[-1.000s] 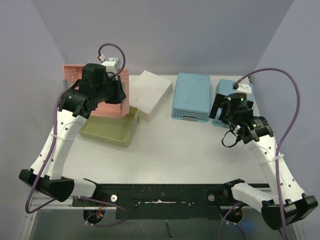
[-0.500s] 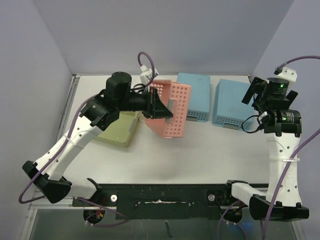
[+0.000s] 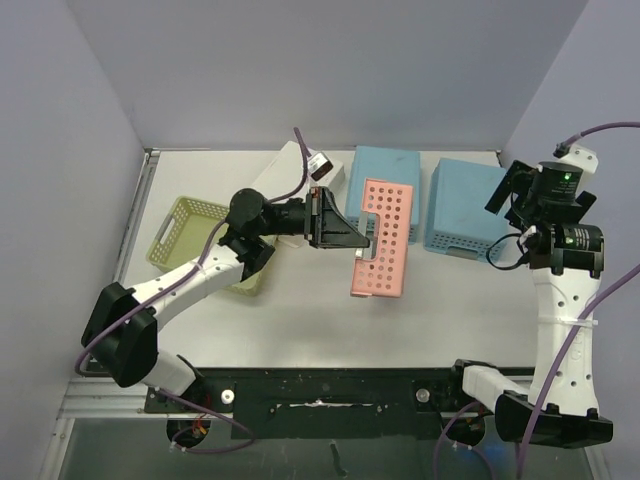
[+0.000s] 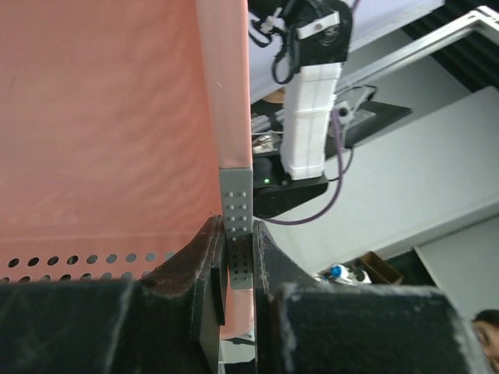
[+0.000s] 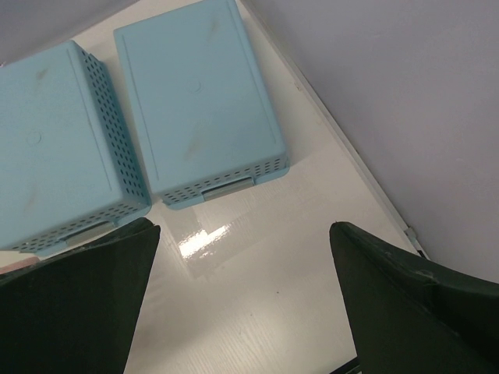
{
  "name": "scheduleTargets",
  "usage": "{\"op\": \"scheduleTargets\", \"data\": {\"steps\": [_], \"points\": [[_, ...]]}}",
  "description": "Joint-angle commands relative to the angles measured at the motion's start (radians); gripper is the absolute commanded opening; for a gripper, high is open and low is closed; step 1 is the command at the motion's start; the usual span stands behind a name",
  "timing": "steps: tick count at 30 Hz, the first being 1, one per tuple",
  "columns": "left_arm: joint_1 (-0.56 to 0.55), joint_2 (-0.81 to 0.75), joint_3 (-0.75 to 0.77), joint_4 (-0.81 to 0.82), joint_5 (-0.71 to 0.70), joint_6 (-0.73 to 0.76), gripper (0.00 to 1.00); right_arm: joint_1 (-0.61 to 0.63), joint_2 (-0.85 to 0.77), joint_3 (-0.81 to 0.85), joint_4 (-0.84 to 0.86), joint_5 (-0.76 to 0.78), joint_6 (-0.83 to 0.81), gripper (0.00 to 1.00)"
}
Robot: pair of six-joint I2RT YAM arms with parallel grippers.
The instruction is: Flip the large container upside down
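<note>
Near the green basket [image 3: 188,226] on your left, the back corner no longer holds the pink container [image 3: 385,245]. Your left gripper [image 3: 360,243], clamped on its rim, has swung it to mid-table, on edge beside the blue containers [image 3: 388,190]. You're about halfway through the flip. Your right gripper [image 5: 242,312] hangs raised, fingers wide apart, empty.

The top view looks steeply down over the whole table [image 3: 300,312], with the arm bases at the bottom. The left wrist camera sits tight against the pink container [image 4: 101,117], facing the right arm [image 4: 312,101]. The right wrist camera looks down on the blue bins [image 5: 195,93], also seen in the top view's upper right.
</note>
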Motion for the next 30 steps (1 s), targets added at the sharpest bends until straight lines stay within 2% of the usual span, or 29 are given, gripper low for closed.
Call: {"op": "scheduleTargets", "data": {"steps": [1, 5, 10, 14, 20, 23, 24, 26, 30], "points": [[-0.014, 0.060, -0.053, 0.468, 0.015, -0.244, 0.00, -0.009, -0.029, -0.008, 0.024, -0.003, 0.005, 0.98], [-0.057, 0.136, -0.070, 0.505, 0.010, -0.237, 0.00, -0.007, -0.043, -0.020, 0.021, -0.002, 0.009, 0.98], [-0.067, 0.239, -0.073, 0.748, 0.011, -0.392, 0.00, -0.008, -0.041, -0.011, 0.006, -0.035, 0.014, 0.98], [-0.051, 0.312, -0.136, 0.905, -0.025, -0.529, 0.00, -0.008, -0.052, -0.030, 0.005, -0.056, 0.022, 0.98], [-0.011, 0.375, -0.267, 1.005, -0.063, -0.610, 0.00, -0.007, -0.081, -0.097, 0.036, -0.100, 0.036, 0.97], [0.015, 0.374, -0.321, 0.964, -0.039, -0.575, 0.17, -0.009, -0.085, -0.114, 0.041, -0.106, 0.040, 0.98], [0.029, 0.368, -0.336, 0.927, -0.024, -0.542, 0.19, -0.009, -0.086, -0.117, 0.041, -0.108, 0.041, 0.98], [0.067, 0.341, -0.375, 0.817, 0.012, -0.452, 0.24, -0.009, -0.087, -0.120, 0.043, -0.110, 0.041, 0.98], [0.172, 0.288, -0.439, 0.576, 0.071, -0.257, 0.45, -0.008, -0.090, -0.138, 0.049, -0.119, 0.041, 0.97]]}}
